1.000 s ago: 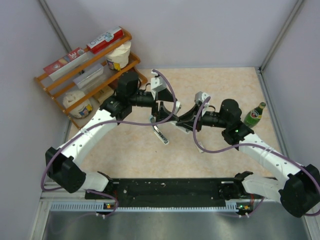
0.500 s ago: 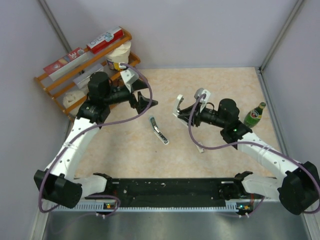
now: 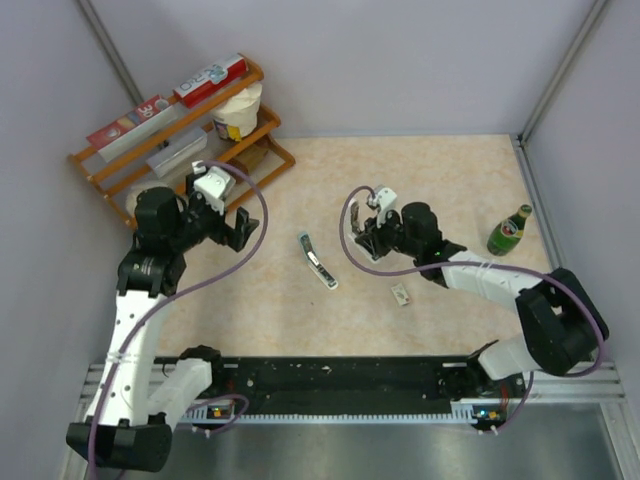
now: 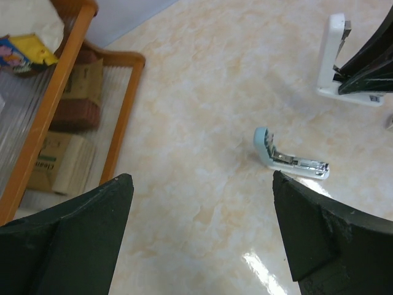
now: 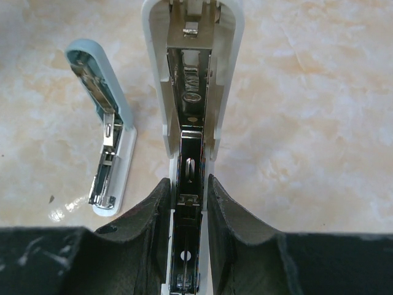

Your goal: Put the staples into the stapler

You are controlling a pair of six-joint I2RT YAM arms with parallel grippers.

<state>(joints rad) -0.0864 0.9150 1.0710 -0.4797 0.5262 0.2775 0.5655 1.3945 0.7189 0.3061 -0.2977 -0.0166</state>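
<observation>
The left tool [image 3: 238, 228] has pulled back from the middle of the table [image 3: 450, 180] toward the wooden shelf [image 3: 180, 140], and its fingers [image 4: 73, 239] stand wide apart with nothing between them. It now sits well apart from the light-blue stapler [image 3: 317, 260], which lies open in the same spot as before. The right tool [image 5: 185, 181] stays clamped on the opened white stapler [image 5: 191, 92], gripping its metal channel. It has shifted slightly toward the far side, with its arm folded lower. The staples [image 3: 401, 294] lie uncovered on the table, near the right arm's forearm and well apart from both tools. The green bottle [image 3: 508, 230] has not moved.
</observation>
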